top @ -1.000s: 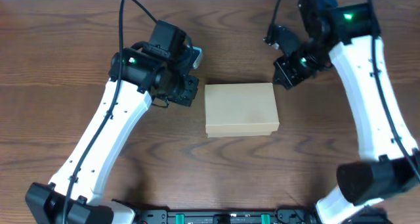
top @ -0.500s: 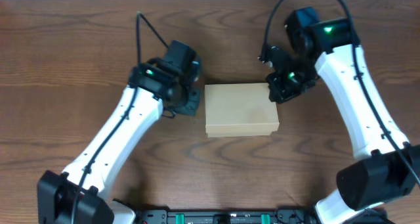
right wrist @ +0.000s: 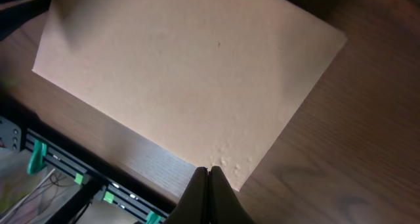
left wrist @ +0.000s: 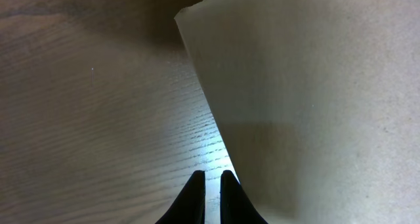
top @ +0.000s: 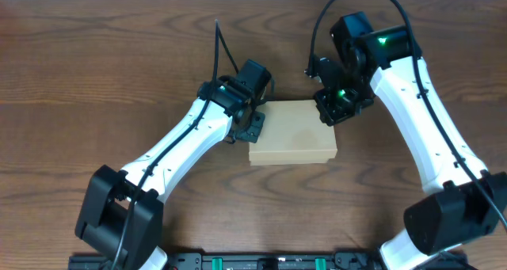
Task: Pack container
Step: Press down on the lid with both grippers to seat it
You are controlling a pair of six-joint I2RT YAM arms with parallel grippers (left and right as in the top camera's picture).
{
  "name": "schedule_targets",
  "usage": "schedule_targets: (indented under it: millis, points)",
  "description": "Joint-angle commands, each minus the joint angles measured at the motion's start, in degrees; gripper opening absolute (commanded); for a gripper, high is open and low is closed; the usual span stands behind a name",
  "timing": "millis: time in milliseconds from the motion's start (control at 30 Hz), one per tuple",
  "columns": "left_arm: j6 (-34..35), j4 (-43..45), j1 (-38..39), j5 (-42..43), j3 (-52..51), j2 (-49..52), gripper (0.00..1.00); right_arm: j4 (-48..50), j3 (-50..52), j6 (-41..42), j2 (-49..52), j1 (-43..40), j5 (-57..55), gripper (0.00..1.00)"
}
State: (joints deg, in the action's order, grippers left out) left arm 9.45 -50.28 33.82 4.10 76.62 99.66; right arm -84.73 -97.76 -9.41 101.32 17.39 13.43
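The container (top: 293,135) is a plain tan cardboard box lying in the middle of the table with its lid down. My left gripper (top: 252,126) sits at the box's upper left corner. In the left wrist view its fingertips (left wrist: 212,178) are shut, with only a sliver between them, just off the box's (left wrist: 315,106) left edge and low over the wood. My right gripper (top: 334,110) hangs over the upper right corner. Its fingertips (right wrist: 209,172) are shut with nothing in them, above the lid (right wrist: 190,73) near one corner.
The wooden table (top: 95,80) spreads to both sides of the box. A black rail with green clips (top: 261,262) runs along the near edge, and the right wrist view catches it too (right wrist: 39,159). Both white arms reach in from the front corners.
Both arms have closed in on the box. The left gripper swung right to its upper left corner. The right gripper came left and down over the upper right corner. The box has not moved.
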Motion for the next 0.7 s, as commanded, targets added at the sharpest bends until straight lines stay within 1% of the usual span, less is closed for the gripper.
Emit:
schedule_targets:
  millis: [0, 300, 467, 667]
  points:
    - [0.17, -1.64, -0.11, 0.17, 3.39, -0.2, 0.1, 0.13, 0.39, 0.81, -0.13, -0.22, -0.22, 0.02]
    - [-1.75, -10.82, 0.02, -1.07, 14.25, -0.2, 0.1, 0.72, 0.42, 0.85, -0.11, -0.98, -1.11, 0.02]
    - [-1.73, -10.97, 1.68, 0.85, 14.29, -0.13, 0.09, 0.66, 2.43, 1.68, -0.11, -1.97, -3.8, 0.01]
    - [-1.05, -10.8, 5.27, 0.81, 14.29, -0.13, 0.09, 3.34, 9.81, 1.68, -0.11, -2.84, -2.82, 0.01]
